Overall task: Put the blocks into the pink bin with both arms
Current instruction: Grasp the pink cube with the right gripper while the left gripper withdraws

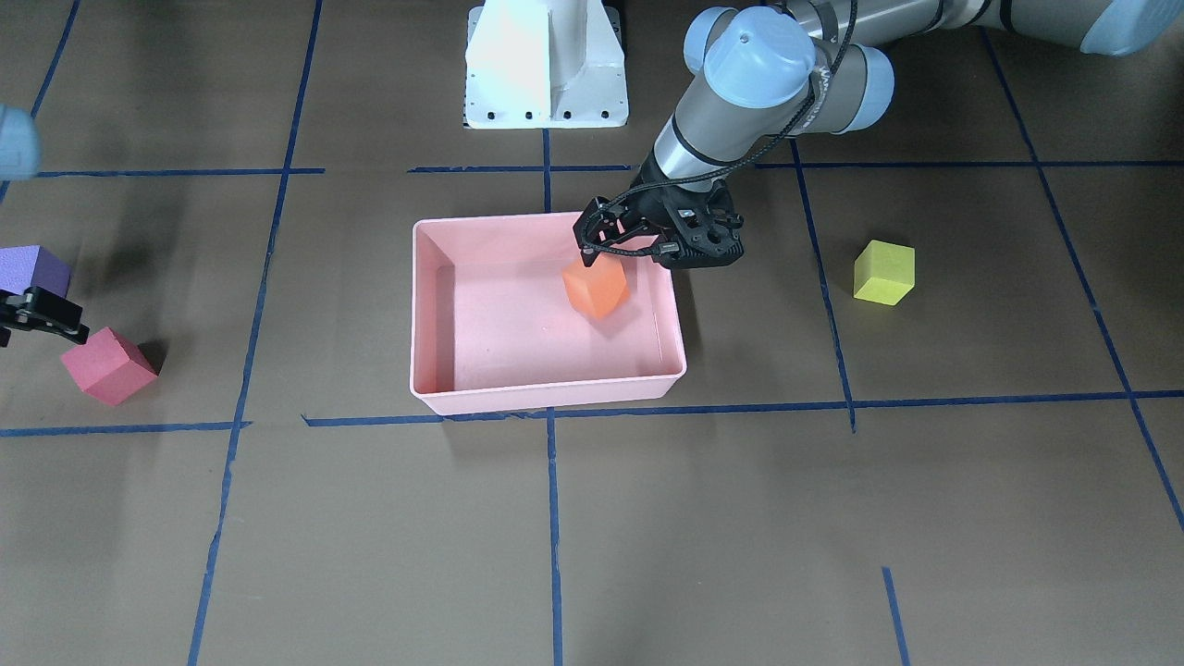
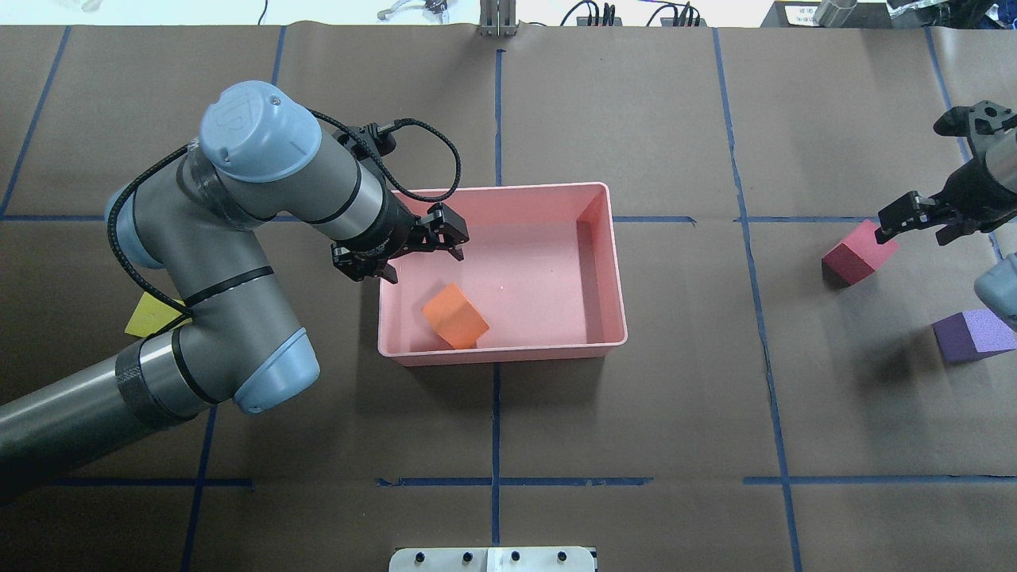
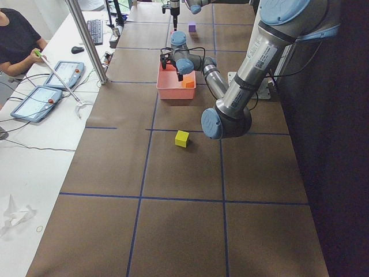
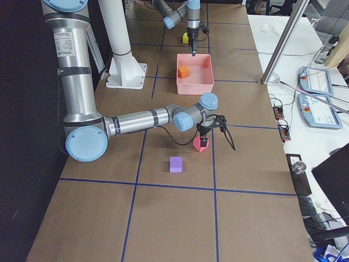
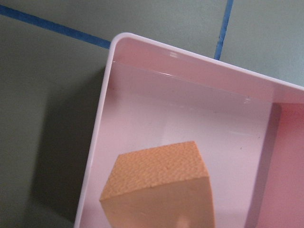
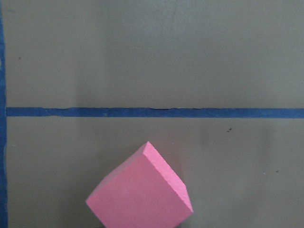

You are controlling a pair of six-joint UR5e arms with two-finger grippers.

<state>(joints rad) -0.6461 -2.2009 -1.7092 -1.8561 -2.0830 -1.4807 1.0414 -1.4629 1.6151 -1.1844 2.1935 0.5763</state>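
The orange block (image 5: 156,185) is closest, right under the left wrist camera. It is still falling into the pink bin (image 5: 102,118), near a corner. The left gripper (image 2: 423,256) hangs just above it with its fingers spread wide and nothing in them. So one block looks nearly done.

The right gripper (image 2: 915,233) is spread too. It hovers at the red block (image 2: 856,256), which sits on the table well apart from the bin. It probably needs to go lower, squeeze the red block and carry it over. The purple block (image 2: 973,334) and the yellow-green block (image 1: 883,272) lie on the table.
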